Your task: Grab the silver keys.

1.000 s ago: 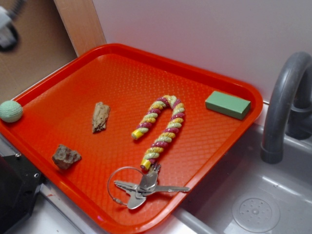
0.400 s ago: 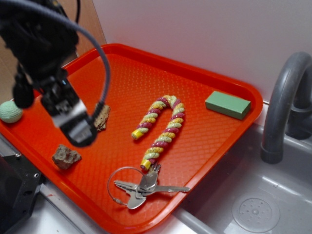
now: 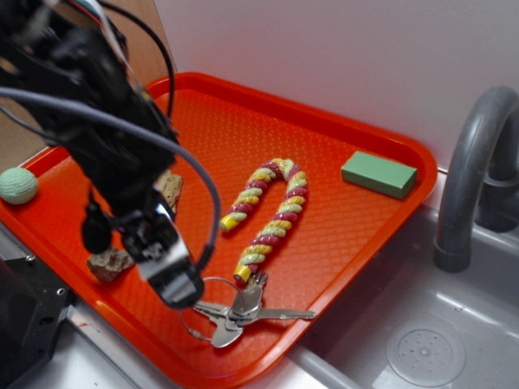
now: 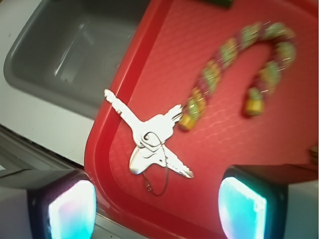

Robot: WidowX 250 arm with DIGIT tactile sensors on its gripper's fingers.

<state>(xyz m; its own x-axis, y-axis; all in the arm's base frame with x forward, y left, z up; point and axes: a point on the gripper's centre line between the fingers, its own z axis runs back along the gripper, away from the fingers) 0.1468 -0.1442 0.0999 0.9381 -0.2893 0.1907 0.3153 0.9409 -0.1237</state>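
While the arm hangs over the near-left part of the orange tray, the exterior view puts the gripper low, just left of the silver keys, right over their thin wire ring. The keys lie flat at the tray's near edge, touching the end of the red-and-yellow rope. This reads as the approach step: nothing is grasped yet. A rough brown stone sits to the left and a green block far right, both well clear. Whether the jaws stand apart is hard to tell from here.

Over to the wrist view: two glowing pads frame the bottom corners, spread wide with nothing between them. The silver keys fan out ahead, flat, shiny, toothed metal on the tray's dimpled plastic. Next, I'd judge, the gripper must advance, centre on the bunch and descend; thin, slick metal lying flat may slip.
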